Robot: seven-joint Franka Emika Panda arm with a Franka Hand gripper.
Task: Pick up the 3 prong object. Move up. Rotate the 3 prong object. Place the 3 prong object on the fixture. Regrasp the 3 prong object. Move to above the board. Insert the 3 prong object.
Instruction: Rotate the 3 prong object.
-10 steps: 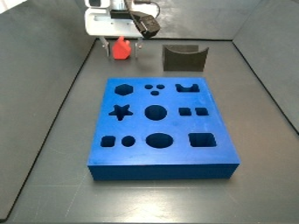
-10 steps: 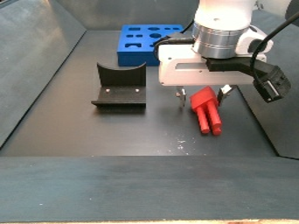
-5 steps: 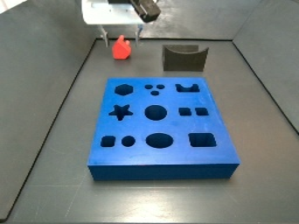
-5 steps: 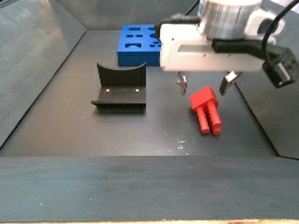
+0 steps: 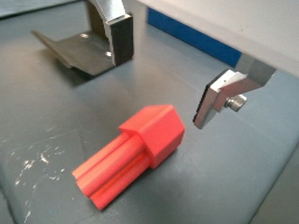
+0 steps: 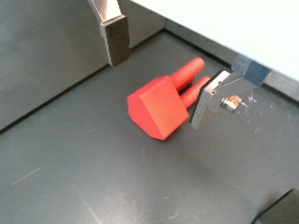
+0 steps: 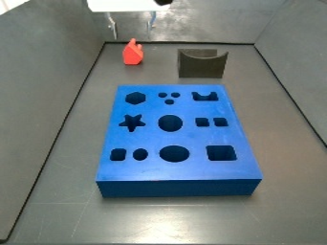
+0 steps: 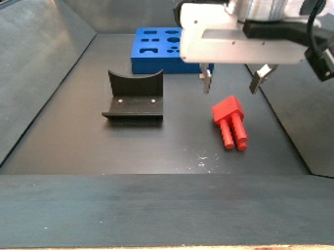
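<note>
The 3 prong object (image 8: 231, 123) is a small red-orange plastic piece, a chunky block at one end with ridged prongs running out of it along the floor; it lies flat on the dark floor, its prongs pointing away from the board in a side view. In both wrist views it rests under the space between the two fingers, touching neither: the block end shows in a wrist view (image 5: 131, 153), and the prongs reach back toward one silver finger plate in a wrist view (image 6: 163, 98). The gripper (image 8: 232, 80) hangs above the piece with its fingers spread wide and nothing between them. The fixture (image 8: 132, 100), a dark block with a curved notch, stands on the floor well apart from the piece, and the blue board (image 8: 163, 48) lies beyond it, partly covered by the gripper body. In a side view the board (image 7: 174, 137) shows all its dark cut-outs, with the red piece (image 7: 130, 53) and the fixture (image 7: 201, 63) behind it; there the gripper is cut off at the picture's edge, its white underside and both fingers showing.
</note>
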